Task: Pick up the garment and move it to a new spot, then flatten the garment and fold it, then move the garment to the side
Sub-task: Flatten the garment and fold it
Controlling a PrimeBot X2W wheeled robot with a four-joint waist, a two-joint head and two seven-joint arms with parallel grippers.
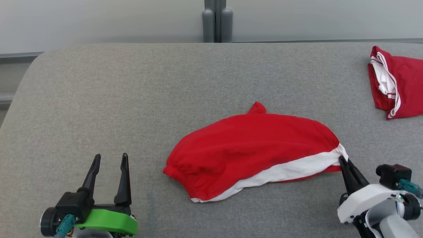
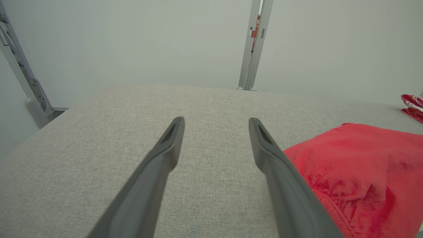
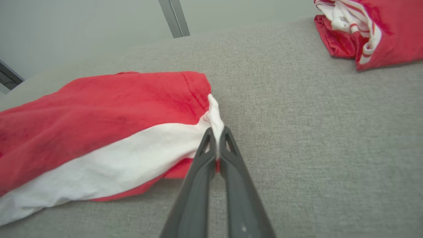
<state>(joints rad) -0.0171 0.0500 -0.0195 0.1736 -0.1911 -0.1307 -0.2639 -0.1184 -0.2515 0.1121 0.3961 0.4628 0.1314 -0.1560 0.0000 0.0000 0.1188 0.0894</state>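
- Garment (image 1: 251,145): soft matt cloth, lightly creased.
- Table (image 1: 99,99): grey woven fabric cover, matt, coarse-textured.
- Fingers (image 2: 155,165): dark matt plastic, smooth.
- Mount (image 1: 109,223): smooth green plastic, slight sheen.
- Post (image 1: 209,26): smooth grey, metal-like.

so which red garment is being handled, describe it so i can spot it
On the grey cushioned surface, look to the middle. The garment lies spread loose with a broad white band along its near edge, unlike the folded red bundle at far right.
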